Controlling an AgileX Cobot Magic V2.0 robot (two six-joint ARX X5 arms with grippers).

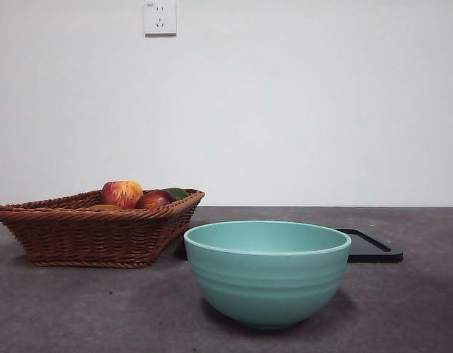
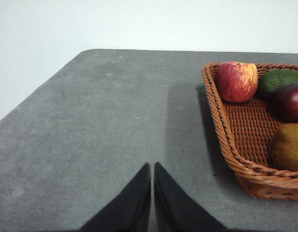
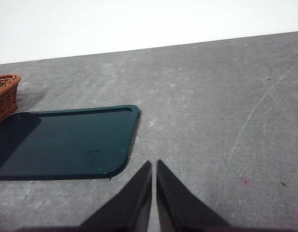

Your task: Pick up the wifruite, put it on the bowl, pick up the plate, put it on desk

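No readable text from my station.
I find no label, brand, number or sign on anything in my three feeds; the wall socket (image 1: pixel 159 18) carries a tiny mark at its corner, too small for me to read.

Bowl (image 1: pixel 267 276): smooth teal ceramic, faint ribs, soft satin sheen. Basket (image 1: pixel 94 235): woven brown wicker, rough. Desk (image 1: pixel 65 309): matte grey, mottled, lightly scuffed. Tray (image 3: pixel 67 142): dark, smooth, semi-gloss plastic look. Wifruite (image 2: pixel 288 147): dull brown skin. Apple (image 2: pixel 237 81): waxy, streaked red-yellow. Gripper jaws: matte black.
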